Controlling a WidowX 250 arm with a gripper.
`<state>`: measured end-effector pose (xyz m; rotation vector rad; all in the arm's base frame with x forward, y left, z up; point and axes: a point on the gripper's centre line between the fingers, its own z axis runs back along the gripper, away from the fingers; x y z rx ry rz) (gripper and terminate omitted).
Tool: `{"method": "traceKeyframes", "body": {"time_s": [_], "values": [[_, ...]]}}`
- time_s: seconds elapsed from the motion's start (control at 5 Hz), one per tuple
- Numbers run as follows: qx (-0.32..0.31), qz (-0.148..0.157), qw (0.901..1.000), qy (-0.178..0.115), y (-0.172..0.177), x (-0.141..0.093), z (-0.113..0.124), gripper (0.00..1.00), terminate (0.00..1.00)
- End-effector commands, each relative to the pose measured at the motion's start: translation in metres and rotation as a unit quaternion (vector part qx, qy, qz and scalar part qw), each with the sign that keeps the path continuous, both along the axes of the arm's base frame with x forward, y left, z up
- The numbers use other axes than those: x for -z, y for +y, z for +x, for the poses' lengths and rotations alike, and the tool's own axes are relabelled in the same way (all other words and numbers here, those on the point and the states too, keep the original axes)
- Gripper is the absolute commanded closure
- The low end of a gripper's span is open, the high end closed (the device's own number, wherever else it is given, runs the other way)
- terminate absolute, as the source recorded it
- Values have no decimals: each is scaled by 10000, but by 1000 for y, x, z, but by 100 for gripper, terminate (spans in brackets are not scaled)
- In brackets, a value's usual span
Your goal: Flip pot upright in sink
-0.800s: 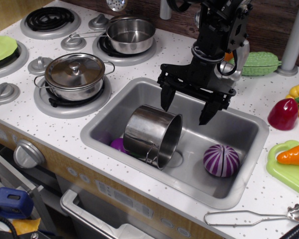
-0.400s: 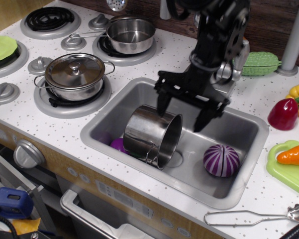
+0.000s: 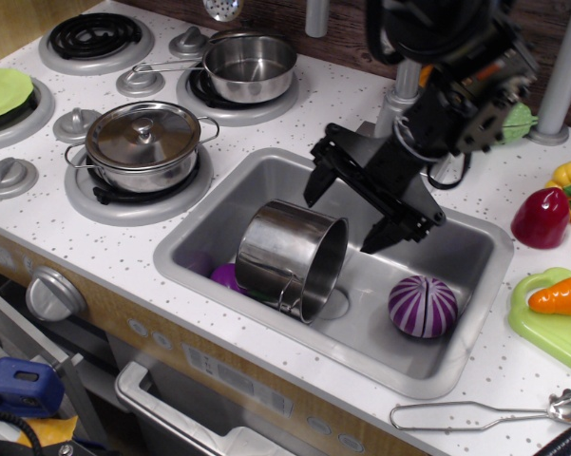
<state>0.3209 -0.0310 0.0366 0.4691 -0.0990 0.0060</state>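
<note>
White speckled countertop (image 3: 104, 242) fills the single view, with a stove section at 9 to 11 o'clock and a grey metal sink (image 3: 475, 313) set at centre.

Inside the sink, the pot (image 3: 290, 256) lies on its side, tilted, with its open mouth facing roughly 4 o'clock and its closed base toward 10 o'clock. It occupies the 8 o'clock part of the basin. A thin wire handle hangs at its lower rim. A purple object (image 3: 226, 277) shows partly from beneath the pot at its 8 o'clock side. A purple-and-white striped ball-shaped toy (image 3: 423, 306) rests on the basin floor at 4 o'clock from the pot, apart from it.

The gripper (image 3: 344, 217) hangs above the sink at 1 o'clock from the pot, tilted, with its two black fingers spread wide. One fingertip (image 3: 313, 193) is just above the pot's upper rim; whether it touches cannot be determined. The gripper holds nothing.

On the stove, a lidded pot (image 3: 142, 138) sits on a burner at 10 o'clock and a saucepan (image 3: 247, 65) at 11 o'clock. A red pepper (image 3: 540, 217) and a carrot (image 3: 561, 294) lie at 3 o'clock.
</note>
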Motion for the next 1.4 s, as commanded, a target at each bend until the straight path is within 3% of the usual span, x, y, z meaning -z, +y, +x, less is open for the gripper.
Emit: {"method": "traceKeyframes", "body": {"time_s": [0.0, 0.4, 1.0, 1.2], "values": [[6, 106, 9994, -342, 0, -5, 7, 0, 0], [41, 367, 9968, -707, -2, 23, 2, 0, 0], [410, 634, 9946, -715, 29, 32, -3, 0, 0], [433, 522, 9952, -701, 34, 32, 0, 100, 0]]}}
